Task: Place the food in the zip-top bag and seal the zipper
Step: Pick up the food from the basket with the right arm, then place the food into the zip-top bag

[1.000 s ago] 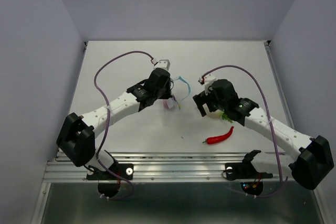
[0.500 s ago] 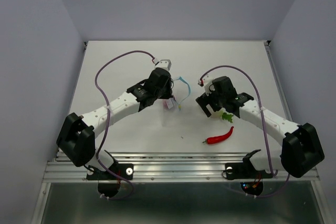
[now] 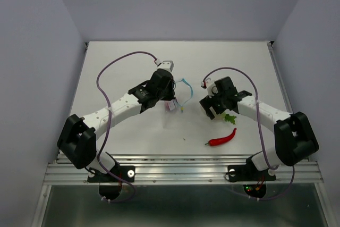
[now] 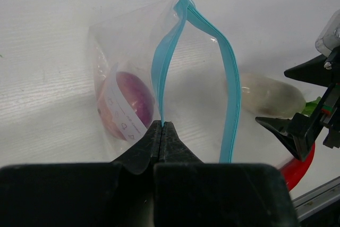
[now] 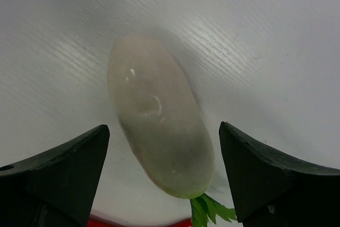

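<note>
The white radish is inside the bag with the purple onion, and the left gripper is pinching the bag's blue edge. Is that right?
Not quite. The radish is outside the bag: the right wrist view shows it lying on the table between the fingers of the open right gripper. The onion is inside, and the left gripper does pinch the blue edge.
</note>
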Motion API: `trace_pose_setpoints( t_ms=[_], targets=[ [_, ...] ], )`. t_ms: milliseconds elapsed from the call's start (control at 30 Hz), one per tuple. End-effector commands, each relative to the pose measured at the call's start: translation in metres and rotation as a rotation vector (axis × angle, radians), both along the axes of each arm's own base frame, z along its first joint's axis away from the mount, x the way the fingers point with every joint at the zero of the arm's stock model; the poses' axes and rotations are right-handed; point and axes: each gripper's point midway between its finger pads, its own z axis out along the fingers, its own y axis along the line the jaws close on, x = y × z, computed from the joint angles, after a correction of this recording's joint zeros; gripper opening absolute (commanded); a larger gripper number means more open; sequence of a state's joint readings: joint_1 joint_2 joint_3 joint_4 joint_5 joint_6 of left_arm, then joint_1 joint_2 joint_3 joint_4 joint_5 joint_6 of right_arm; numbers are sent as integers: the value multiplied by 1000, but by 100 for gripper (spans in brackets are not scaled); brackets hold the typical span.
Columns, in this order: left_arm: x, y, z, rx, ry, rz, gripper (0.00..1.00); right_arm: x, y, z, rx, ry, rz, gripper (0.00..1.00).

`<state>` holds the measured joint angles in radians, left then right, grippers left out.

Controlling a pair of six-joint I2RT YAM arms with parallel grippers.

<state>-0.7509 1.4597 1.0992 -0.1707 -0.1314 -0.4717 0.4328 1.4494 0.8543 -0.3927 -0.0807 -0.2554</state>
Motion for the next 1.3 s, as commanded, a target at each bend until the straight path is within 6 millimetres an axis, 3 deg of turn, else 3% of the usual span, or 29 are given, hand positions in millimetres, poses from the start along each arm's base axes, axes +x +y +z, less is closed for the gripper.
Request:
trace_pose_setpoints(
  t_ms=[0, 67, 300, 467, 533, 667, 800, 967, 1033, 1133, 1200, 1267],
  targets=[
    [2, -1, 17, -33, -48, -13, 0, 10, 12, 9, 61, 2, 4, 84],
    [2, -2, 17, -31, -49, -16, 0, 8, 10, 4, 48, 27, -11, 77],
    [3, -1, 16, -25, -48, -15, 0, 6, 11, -6, 44, 68, -25, 74],
    [3, -2, 17, -30, -46, -12, 0, 10, 14, 0, 59, 63, -42, 43],
    [3, -1, 17, -31, -46, -9, 0, 12, 15, 7, 75, 48, -55, 40],
    [2, -2, 17, -38, -42, -3, 0, 22, 23, 44, 172, -26, -132, 36],
    [4, -3, 21, -47, -41, 10, 0, 36, 36, 108, 393, -105, -341, 36],
    [6, -6, 24, -66, -35, 19, 0, 52, 69, 165, 697, -145, -450, 34],
    [7, -7, 21, -65, -23, 24, 0, 66, 79, 181, 740, -195, -492, 34],
    [8, -8, 15, -56, -5, 29, 0, 90, 76, 191, 798, -245, -642, 36],
    [9, -9, 14, -56, 3, 35, 0, 105, 96, 213, 933, -295, -642, 35],
    [9, -11, 15, -60, 4, 32, 0, 113, 105, 212, 950, -322, -656, 34]
  ],
)
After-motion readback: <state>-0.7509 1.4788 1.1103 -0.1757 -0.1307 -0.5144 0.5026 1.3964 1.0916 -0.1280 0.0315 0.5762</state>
